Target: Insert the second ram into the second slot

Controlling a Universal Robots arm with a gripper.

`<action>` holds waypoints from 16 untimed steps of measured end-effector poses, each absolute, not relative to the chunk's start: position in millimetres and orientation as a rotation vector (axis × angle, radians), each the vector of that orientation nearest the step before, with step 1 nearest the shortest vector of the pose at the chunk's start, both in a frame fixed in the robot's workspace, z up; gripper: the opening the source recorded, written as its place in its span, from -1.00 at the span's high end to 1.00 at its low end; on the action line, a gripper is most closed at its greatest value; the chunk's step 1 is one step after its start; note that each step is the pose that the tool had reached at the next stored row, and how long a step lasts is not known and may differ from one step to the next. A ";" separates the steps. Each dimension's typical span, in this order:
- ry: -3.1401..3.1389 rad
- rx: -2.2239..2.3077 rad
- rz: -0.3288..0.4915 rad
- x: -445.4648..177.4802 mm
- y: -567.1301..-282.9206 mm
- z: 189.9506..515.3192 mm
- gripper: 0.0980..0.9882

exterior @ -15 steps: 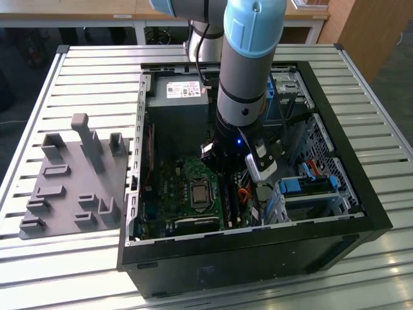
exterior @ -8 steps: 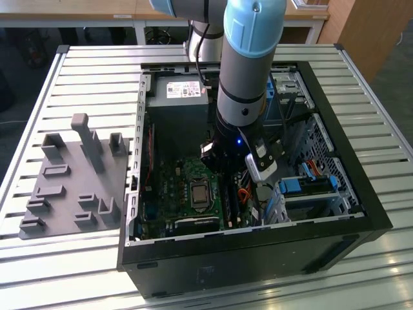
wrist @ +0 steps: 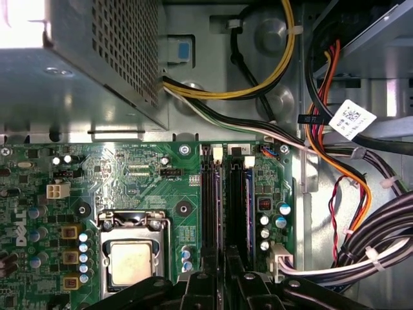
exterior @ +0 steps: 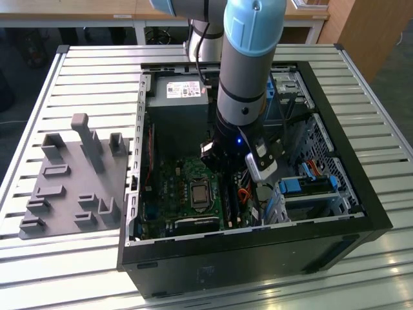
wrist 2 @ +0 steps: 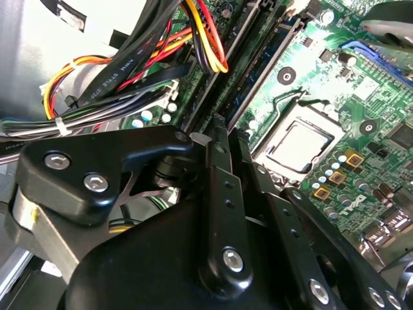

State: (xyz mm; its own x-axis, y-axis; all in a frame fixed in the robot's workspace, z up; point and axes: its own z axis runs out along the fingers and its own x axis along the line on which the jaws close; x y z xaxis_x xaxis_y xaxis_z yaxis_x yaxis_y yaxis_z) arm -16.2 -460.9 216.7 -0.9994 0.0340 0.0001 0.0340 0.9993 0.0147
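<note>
The gripper has its black, bolted metal fingers closed on the ram stick, with its thin edge visible between them. In both wrist views the tips sit at one end of the two long dark slots, though I cannot tell whether they are touching.

The ram appears to stand in the slot nearer the socket, showing as a thin blue edge beside black plastic. It looks placed rather than carried, so the step in hand is probably seating it. That would call for a straight, even push along the stick's top edge until the pale end latches close.

The board around them is glossy green, studded with small round capacitors, and the socket's square metal lid is dull silver. Bundled yellow, orange and black cables run beside the slots.

In the exterior view the pale blue arm comes down at the frame's centre into the open black case. A grey moulded tray lies at the left of the frame.
</note>
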 end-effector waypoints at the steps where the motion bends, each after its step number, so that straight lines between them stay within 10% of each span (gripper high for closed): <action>1: 3.141 0.053 0.023 -16.2 -460.9 217.2 0.74; 16: 3.142 0.053 0.023 -16.1 -460.9 223.3 0.98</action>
